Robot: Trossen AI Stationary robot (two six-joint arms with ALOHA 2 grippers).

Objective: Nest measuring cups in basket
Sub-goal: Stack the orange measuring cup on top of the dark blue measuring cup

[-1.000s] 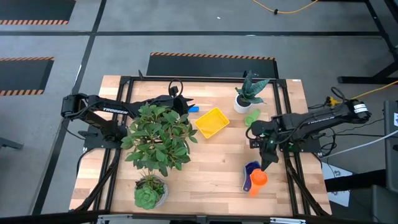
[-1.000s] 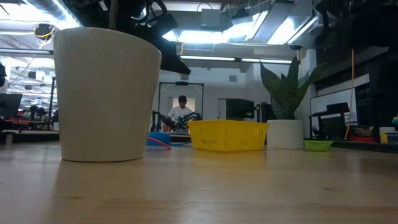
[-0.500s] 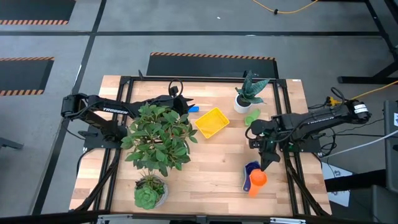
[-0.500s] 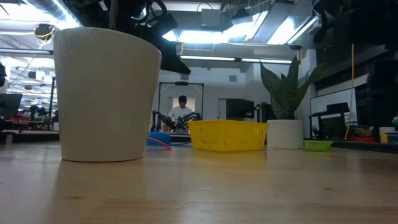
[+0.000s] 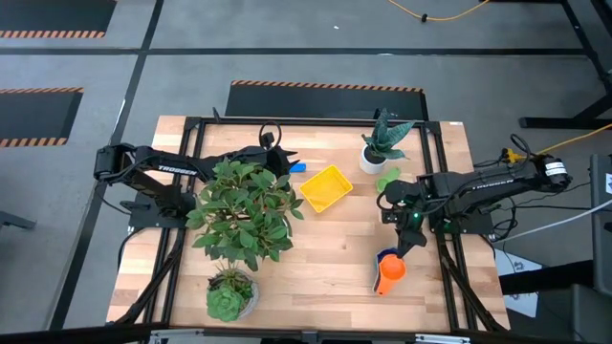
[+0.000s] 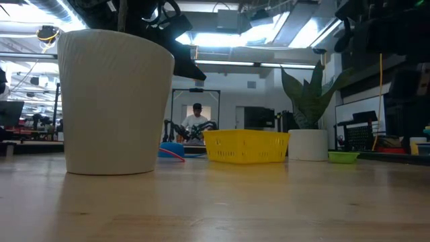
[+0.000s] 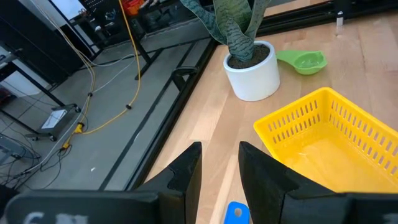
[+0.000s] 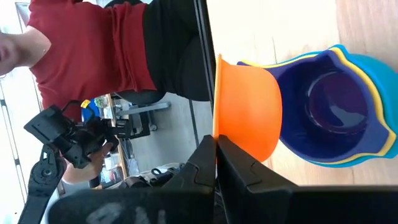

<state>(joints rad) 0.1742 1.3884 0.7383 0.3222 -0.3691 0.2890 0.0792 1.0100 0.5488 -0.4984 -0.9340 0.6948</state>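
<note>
The yellow basket [image 5: 325, 187] sits mid-table. A green measuring cup [image 5: 387, 179] lies beside the white pot of the spiky plant [image 5: 371, 158]. A small blue cup [image 6: 172, 150] rests on the table left of the basket. My left gripper [image 7: 219, 171] hovers open over it, touching nothing. Near the table's right edge my right gripper [image 8: 216, 152] is shut on the orange cup [image 8: 245, 115]. This cup is held against a nested stack of dark blue, yellow and light blue cups [image 8: 333, 106]. My right gripper pinches the orange cup's thin flat edge at rim level [image 8: 216, 134] between its two fingers, which show only at their ends; whether it is the handle or the rim I cannot tell. The bowl bulges toward the nested stack. Whether the two touch I cannot tell.
A big leafy plant in a white pot [image 5: 244, 210] covers the table's left half and part of my left arm. A small succulent [image 5: 229, 296] stands at the near left. A person in a red shirt [image 8: 93, 43] stands beyond the table's near edge.
My right gripper has shifted slightly toward the table's left. The orange cup has gone with it and now overlaps the blue stack a little more.
</note>
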